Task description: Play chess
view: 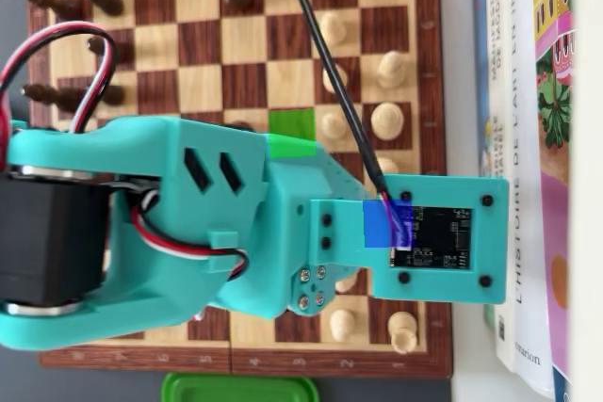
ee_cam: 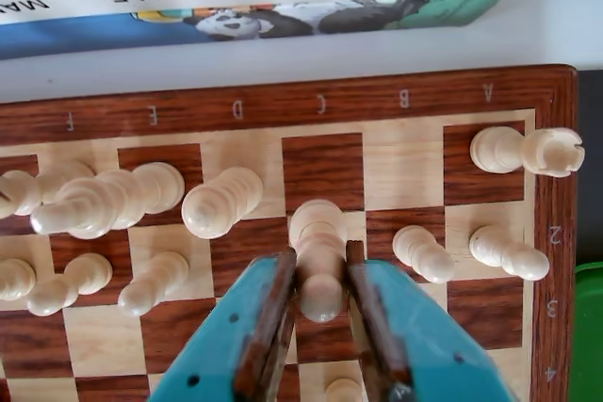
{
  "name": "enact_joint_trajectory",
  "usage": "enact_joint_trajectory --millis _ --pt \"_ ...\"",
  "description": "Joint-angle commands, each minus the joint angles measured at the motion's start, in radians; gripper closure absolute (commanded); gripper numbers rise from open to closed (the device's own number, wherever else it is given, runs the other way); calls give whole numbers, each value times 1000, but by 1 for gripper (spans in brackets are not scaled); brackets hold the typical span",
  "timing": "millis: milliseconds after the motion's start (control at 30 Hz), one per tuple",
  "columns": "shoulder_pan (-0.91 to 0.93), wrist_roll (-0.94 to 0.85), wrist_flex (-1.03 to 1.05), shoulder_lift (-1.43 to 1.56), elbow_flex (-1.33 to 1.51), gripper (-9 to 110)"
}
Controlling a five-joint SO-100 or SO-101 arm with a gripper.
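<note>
Gripper: in the wrist view our teal gripper (ee_cam: 321, 275) stands narrow, its jaws flanking a white piece (ee_cam: 318, 256) and looking pressed to its sides, though we cannot confirm firm contact.
Held piece: it is lifted off the chessboard (ee_cam: 556, 233) in the C file near the second rank, between the D-file piece (ee_cam: 222, 201) and a pawn (ee_cam: 422, 252) on the B side.
Grip risk: we hold the piece low on its slim stem; a light squeeze could let it tip or slip as we lift.
Neighbour risk: the pawn lies near the right jaw; a sideways drift could knock it over.
Blind spot: in the overhead view our arm (view: 188, 223) covers the piece; we cannot judge its seat from there.
Edge: books (view: 528, 167) lie just beside the board; swinging out that way risks a bump.
</note>
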Motion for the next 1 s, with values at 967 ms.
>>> enact_joint_trajectory --millis 967 --pt "-206 107 -2 468 446 98"
